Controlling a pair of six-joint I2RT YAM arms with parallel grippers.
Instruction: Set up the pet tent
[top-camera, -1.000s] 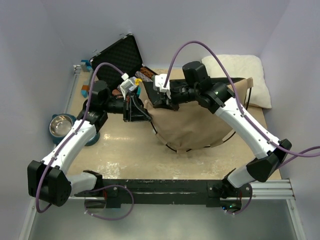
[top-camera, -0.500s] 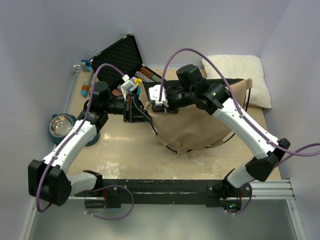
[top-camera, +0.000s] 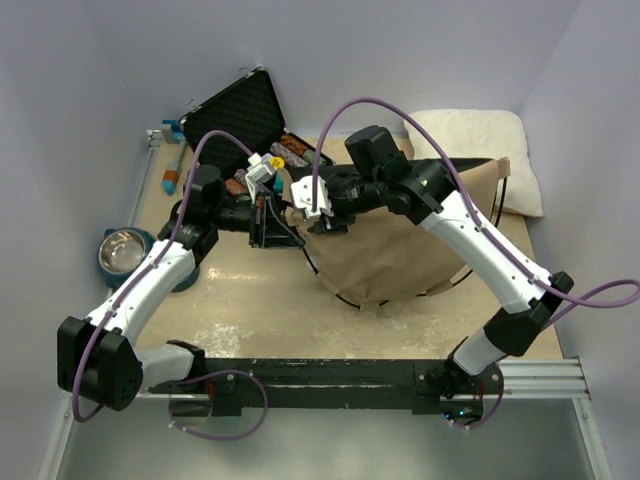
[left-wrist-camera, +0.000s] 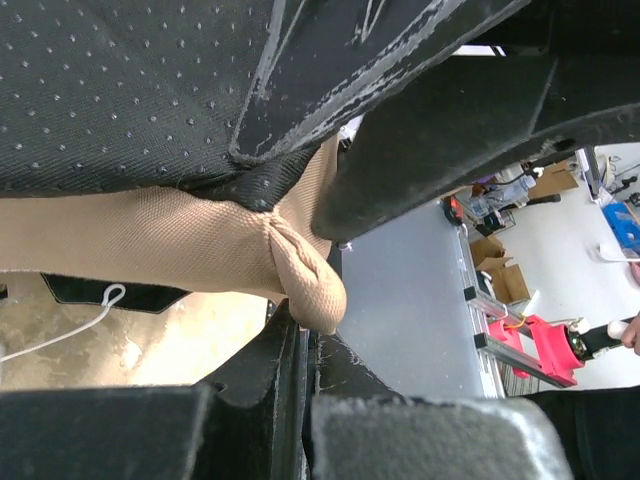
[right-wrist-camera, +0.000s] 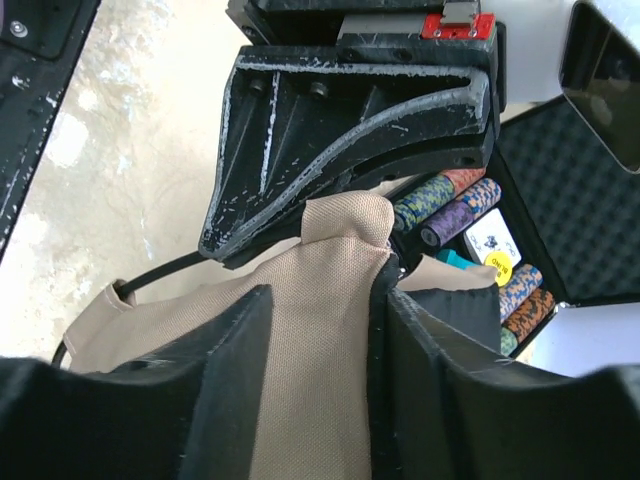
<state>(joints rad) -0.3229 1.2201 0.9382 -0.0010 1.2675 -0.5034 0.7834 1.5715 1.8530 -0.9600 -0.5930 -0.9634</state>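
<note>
Looking first at the near middle of the tabletop (top-camera: 250, 300): finding the tent (top-camera: 400, 255) lying collapsed right of centre, spreading its tan cloth with the long axis running left to right, a thin dark pole (top-camera: 350, 298) curving out under the near hem.

Moving farther, to the tent's far left corner: meeting both pincers there, almost tip to tip. Clamping the left pincer (top-camera: 284, 228) on a small fold of tan cloth, pinching it tight in the left wrist view. Straddling the same corner with the right pincer (right-wrist-camera: 320, 310), cloth filling the gap between its fingers; not squeezing, merely bracketing.

Leaving nearly the whole tent trailing right and nearward from both pincers, under the right arm. Judging the coming move as hinging on that: probably raising this corner and drawing it left, away from the bulk.

Passing beyond, just behind the pincers, the open case (top-camera: 240, 105) of chips (right-wrist-camera: 450, 205), and at the far right the pillow (top-camera: 480, 135).
</note>
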